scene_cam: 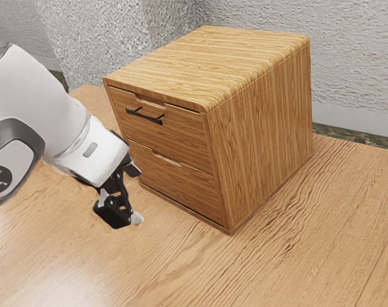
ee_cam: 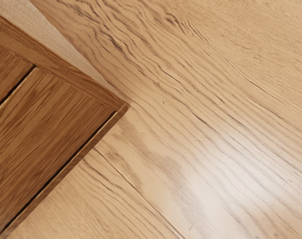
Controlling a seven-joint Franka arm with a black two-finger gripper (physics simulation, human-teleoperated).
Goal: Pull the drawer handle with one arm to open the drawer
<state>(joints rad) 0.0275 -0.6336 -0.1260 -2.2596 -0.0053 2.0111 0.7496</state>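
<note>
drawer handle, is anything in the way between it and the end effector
Nothing visible. The end effector hangs low over the table, below and to the exterior view's left of the black handle on the top drawer; open air between.

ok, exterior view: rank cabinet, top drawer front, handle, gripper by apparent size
1. cabinet
2. top drawer front
3. gripper
4. handle, a thin black bar
The gripper sits nearer the camera, so 3 versus 4 is unsure.

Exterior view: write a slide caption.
Gripper hangs low over the table, below the black drawer handle of the wooden cabinet.
</note>
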